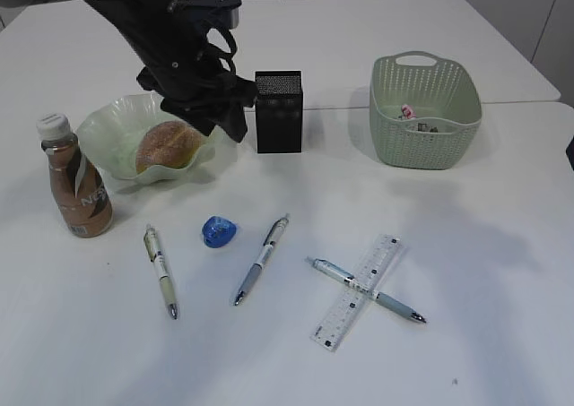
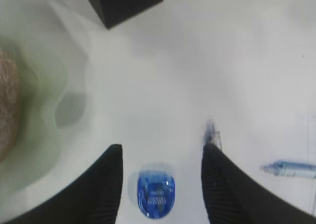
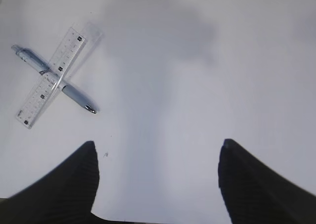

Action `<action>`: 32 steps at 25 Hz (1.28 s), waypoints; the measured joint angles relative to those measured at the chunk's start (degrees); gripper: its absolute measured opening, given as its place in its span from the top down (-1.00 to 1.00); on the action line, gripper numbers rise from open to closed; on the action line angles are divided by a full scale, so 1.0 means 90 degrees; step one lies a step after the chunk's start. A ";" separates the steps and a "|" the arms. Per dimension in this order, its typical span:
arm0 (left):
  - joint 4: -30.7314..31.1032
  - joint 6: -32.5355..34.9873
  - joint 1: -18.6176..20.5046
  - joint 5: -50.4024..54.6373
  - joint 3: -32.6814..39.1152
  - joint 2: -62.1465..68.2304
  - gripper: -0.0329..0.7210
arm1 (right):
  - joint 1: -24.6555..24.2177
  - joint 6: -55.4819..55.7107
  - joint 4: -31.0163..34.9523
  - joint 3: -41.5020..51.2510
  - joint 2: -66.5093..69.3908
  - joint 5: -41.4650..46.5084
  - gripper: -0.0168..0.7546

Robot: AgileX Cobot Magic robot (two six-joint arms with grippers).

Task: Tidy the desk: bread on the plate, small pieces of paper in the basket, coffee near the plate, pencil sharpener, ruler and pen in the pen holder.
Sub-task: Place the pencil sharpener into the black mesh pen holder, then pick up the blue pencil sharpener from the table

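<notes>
The bread [image 1: 166, 144] lies on the pale green plate [image 1: 112, 124]. The coffee bottle [image 1: 76, 186] stands left of the plate. The blue pencil sharpener [image 1: 218, 231] lies on the table between two pens [image 1: 161, 270] [image 1: 262, 258]. A third pen [image 1: 372, 294] lies crossed under the clear ruler [image 1: 359, 289]. The black pen holder [image 1: 279, 110] stands right of the plate. My left gripper [image 1: 231, 119] hovers open between the plate and the holder; its wrist view frames the sharpener [image 2: 157, 194] between the open fingers [image 2: 160, 159]. My right gripper [image 3: 158, 159] is open and empty over bare table, with the ruler [image 3: 54, 78] to its far left.
The green basket [image 1: 424, 146] stands at the back right with small paper pieces [image 1: 408, 112] inside. The left wrist view shows the pen holder's corner [image 2: 123, 1], the plate's rim [image 2: 54, 110] and a pen tip [image 2: 212, 132].
</notes>
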 joint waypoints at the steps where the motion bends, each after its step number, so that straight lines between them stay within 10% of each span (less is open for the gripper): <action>1: 0.0061 -0.0109 0.0000 0.0230 0.0000 0.0000 -0.05 | 0.0000 0.0000 0.0000 0.0000 0.0000 0.0000 -0.56; 32: 0.1019 -0.0461 -0.0285 0.1671 -0.0043 0.0934 -0.34 | 0.0000 0.0044 0.0070 0.0000 0.0000 0.0024 -0.56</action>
